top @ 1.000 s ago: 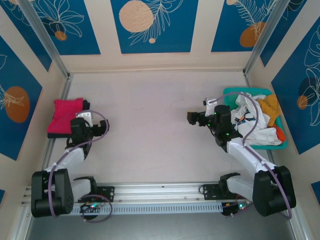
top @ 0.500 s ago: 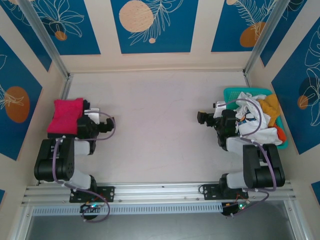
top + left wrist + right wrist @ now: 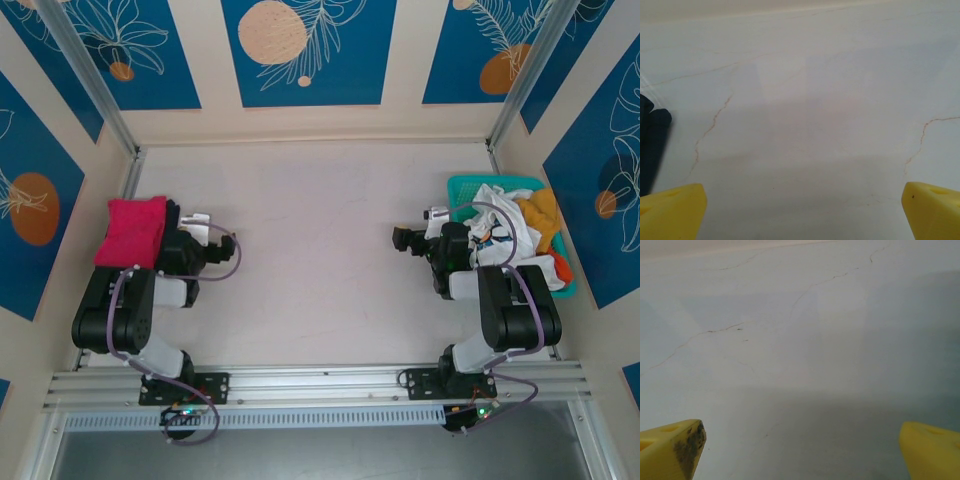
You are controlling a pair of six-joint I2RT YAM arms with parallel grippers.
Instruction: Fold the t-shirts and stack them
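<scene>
A folded magenta-pink t-shirt (image 3: 135, 230) lies at the table's left edge, with a dark navy edge (image 3: 172, 212) showing beside it. White (image 3: 500, 215) and yellow-orange (image 3: 540, 212) t-shirts are heaped in the teal basket (image 3: 462, 186) on the right. My left gripper (image 3: 225, 245) sits just right of the pink shirt, open and empty; its yellow fingertips (image 3: 670, 212) frame bare table. My right gripper (image 3: 405, 238) hovers left of the basket, open over bare table (image 3: 801, 390), with nothing between its fingertips (image 3: 932, 450).
Both arms are folded back near their bases. Patterned walls close in the table on three sides. A metal rail (image 3: 320, 378) runs along the near edge. A dark rounded shape (image 3: 652, 145) sits at the left edge of the left wrist view.
Both arms have folded back toward their bases. The left gripper moved right, away from the pink shirt. The right gripper drew slightly toward the basket. Both stayed open.
</scene>
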